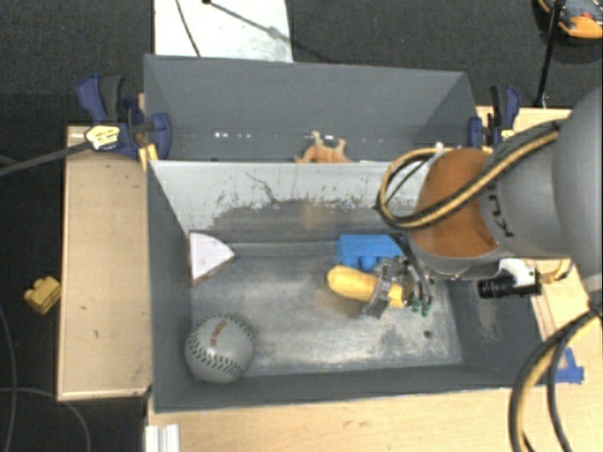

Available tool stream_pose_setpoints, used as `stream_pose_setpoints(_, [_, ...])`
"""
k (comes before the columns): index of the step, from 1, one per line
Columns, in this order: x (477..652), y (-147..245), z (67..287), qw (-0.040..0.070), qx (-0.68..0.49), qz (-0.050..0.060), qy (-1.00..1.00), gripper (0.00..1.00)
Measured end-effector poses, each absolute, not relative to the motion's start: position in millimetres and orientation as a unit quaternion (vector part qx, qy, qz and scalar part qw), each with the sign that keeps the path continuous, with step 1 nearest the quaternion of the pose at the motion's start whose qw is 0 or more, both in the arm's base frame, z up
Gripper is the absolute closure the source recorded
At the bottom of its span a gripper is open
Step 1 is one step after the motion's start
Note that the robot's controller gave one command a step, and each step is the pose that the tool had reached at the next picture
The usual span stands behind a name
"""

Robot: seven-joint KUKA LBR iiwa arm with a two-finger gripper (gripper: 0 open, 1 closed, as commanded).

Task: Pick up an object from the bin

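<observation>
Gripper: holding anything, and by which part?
Cannot tell. The gripper is down at the right end of the yellow banana-shaped thing mid-bin; whether it grips it is unclear.

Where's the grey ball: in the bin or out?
In. The grey ball rests on the bin floor at the view's lower left, inside the walls, apart from the gripper.

The yellow toy (banana-like) is partly hidden by the end effector.
</observation>
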State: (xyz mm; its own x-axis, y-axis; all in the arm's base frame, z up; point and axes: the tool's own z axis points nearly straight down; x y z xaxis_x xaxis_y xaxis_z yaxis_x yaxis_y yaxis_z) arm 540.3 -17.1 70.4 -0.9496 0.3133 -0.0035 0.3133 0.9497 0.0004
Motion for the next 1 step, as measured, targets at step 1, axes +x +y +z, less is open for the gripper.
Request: stream_pose_setpoints(1, [562.2, -12.4, 229.9, 0.003, 0.182, 0.000, 0.983, 1.00])
